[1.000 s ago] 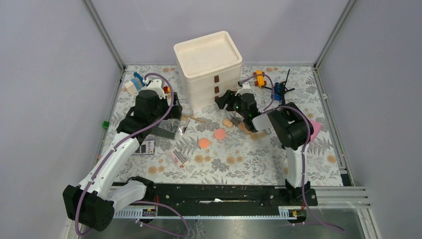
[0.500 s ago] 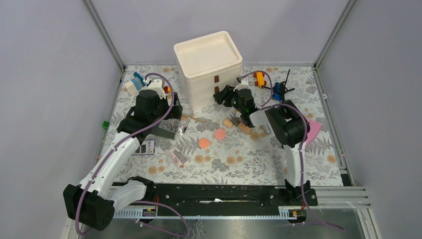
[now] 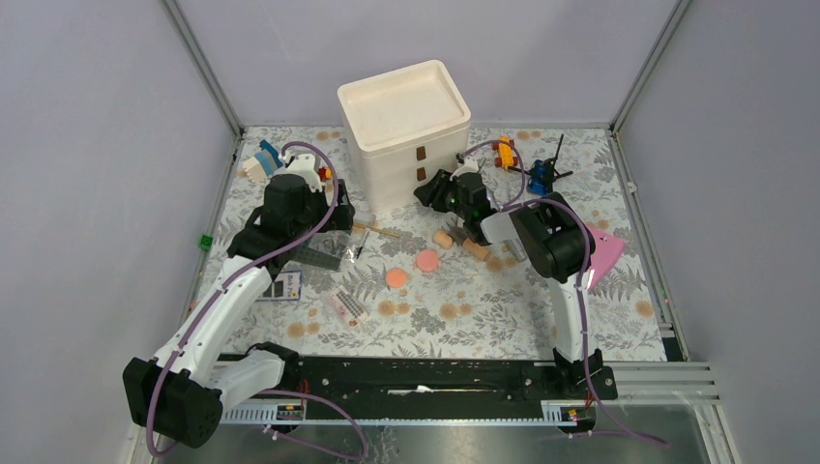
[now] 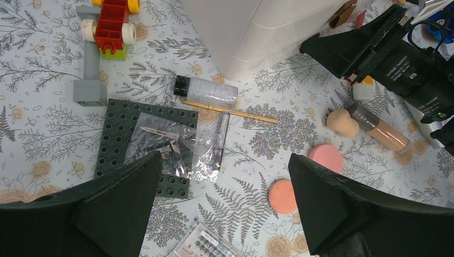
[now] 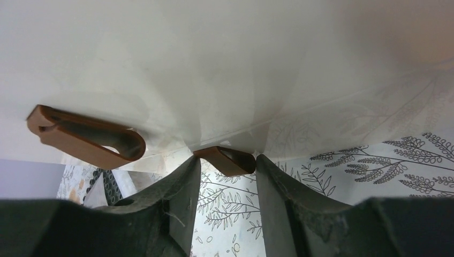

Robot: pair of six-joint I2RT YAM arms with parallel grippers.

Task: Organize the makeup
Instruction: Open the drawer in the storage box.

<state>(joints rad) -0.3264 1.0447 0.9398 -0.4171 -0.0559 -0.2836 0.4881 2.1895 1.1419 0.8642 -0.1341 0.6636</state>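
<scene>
Evidently, the step in hand is judged to be the opening of a drawer, so that the makeup can be put away.

Nearest the arm bases, in the lower middle of the top view, the salmon-pink discs [image 3: 396, 278] are seen lying loose on the patterned table [image 3: 464, 324]. A little farther, right of centre, the dark-capped beige tube [image 4: 385, 136] lies flat. Left of centre, the black-capped clear bottle [image 4: 206, 91] and a thin brush [image 4: 230, 110] lie just beside the drawer unit [image 3: 387, 164].

The left gripper [image 4: 220, 160] is held above this clutter. Its jaws are spread as wide as they go, and nothing is held or touched.

Farther back, at the front of the drawer unit, the right gripper [image 3: 432, 193] is set against the lower handle [image 5: 235, 160], 1 of 2 brown loops shown in the right wrist view. Its jaws stand about half closed, with the loop lodged between the fingertips. Whether the loop is pinched or merely flanked cannot be told.

The next move is judged to call for a firm pinch on that loop. A straight pull toward the near edge would then be needed, with care for the beige tube lying in the drawer's path.
</scene>
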